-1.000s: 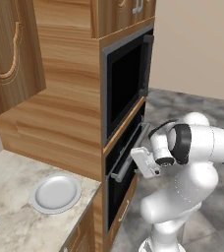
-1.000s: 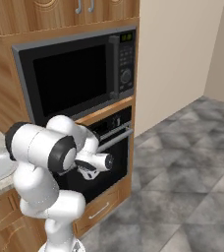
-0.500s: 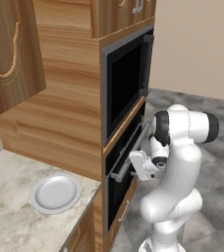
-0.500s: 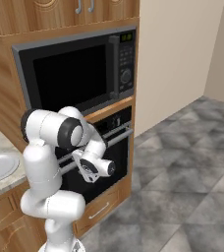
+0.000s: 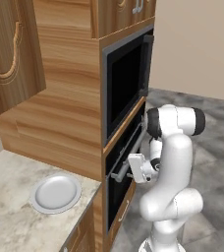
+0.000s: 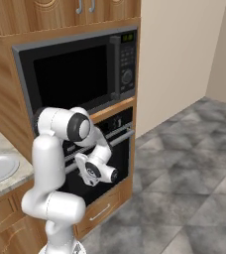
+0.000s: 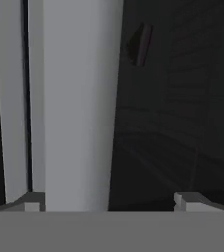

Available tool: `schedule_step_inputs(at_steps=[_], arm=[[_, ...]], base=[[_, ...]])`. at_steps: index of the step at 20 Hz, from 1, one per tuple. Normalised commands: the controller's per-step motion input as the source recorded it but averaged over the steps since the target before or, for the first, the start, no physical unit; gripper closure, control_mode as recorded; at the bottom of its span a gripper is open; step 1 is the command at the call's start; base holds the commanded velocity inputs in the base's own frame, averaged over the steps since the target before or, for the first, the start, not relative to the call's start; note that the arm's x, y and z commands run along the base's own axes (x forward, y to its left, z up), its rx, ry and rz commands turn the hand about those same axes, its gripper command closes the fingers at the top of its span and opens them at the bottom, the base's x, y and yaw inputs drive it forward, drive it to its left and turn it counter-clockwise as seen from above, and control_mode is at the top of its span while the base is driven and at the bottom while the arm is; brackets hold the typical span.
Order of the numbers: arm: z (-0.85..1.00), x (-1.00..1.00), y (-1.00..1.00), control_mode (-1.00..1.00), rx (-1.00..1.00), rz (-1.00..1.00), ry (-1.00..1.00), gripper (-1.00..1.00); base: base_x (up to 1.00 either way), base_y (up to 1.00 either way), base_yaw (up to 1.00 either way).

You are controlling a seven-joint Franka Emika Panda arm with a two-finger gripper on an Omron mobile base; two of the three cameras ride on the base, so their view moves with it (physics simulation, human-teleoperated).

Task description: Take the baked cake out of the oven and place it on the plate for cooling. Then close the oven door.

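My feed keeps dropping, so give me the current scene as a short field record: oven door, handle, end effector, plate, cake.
oven door: shut, black glass panel below the microwave
handle: silver bar across the door's top
end effector: open, right at the handle, not closed on it
hand view: bar runs between the two fingertips
plate: on the counter left of the oven, nothing on it
cake: cannot tell, door hides the inside

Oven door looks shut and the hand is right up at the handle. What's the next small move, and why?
Probably ease the gripper forward until the silver bar handle sits between the fingertips, then close on it. The jaws stand wide open, the oven door is still closed, and the plate is still empty, so the door must come down first.
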Motion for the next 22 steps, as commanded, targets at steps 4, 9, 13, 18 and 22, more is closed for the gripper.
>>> schedule_step_inputs(at_steps=[4,9,13,18,22], arm=[[0.00,0.03,0.43,-1.00,0.02,0.00,-0.04,-1.00],[0.00,0.12,0.53,-1.00,0.01,0.00,-0.01,-1.00],[0.00,0.22,0.81,-1.00,0.00,0.00,0.00,1.00],[0.00,0.14,0.69,-1.00,-0.09,-0.06,0.00,1.00],[0.00,0.11,0.18,-1.00,-0.17,-0.11,0.06,1.00]], base=[[0.00,0.00,0.00],[0.00,0.00,0.00],[0.00,0.00,0.00],[0.00,0.00,0.00],[0.00,0.00,0.00]])
